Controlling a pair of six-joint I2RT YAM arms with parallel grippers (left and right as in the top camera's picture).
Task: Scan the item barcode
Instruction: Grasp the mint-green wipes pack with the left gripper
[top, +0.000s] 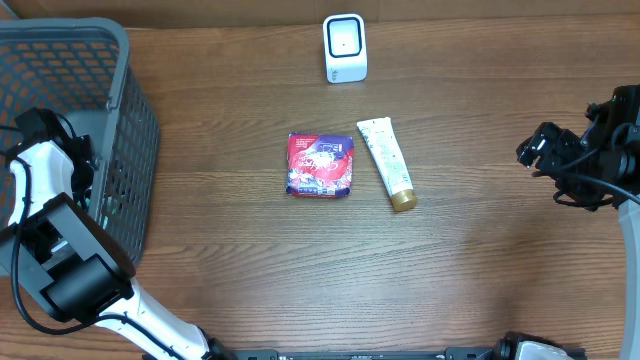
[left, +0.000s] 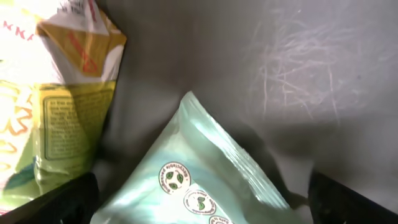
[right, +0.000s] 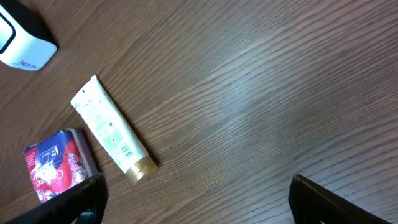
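The left arm reaches into the grey basket (top: 120, 60) at the left edge of the bench (top: 470, 280). In the left wrist view the left pincer (left: 202, 190) is released, its two dark fingers (left: 59, 200) standing wide apart at the lower corners of the picture. Below and between them lies a pale green packet (left: 193, 174) printed with small round green marks. It rests on the basket's grey floor, and neither finger clamps it. Whether the fingers touch it cannot be told. A yellow packet (left: 59, 106) leans just beside it on the left.

Out on the bench, a red and purple packet (top: 321, 165) lies flat near the middle. Just to its right lies a white tube (top: 385, 160), its gold cap (top: 403, 201) pointing toward the near edge. The two lie close together, though the overhead view shows a narrow strip of wood between them. The white scanner (top: 345, 47) stands upright beyond them, near the far edge and well apart from both.

The right pincer (right: 196, 196) hangs over bare wood at the right side of the bench, well away from the tube and the packet. It is released too — its fingers are spread and nothing sits between them. In the right wrist view a small barcode (right: 127, 149) shows on the tube's upper face near the cap.
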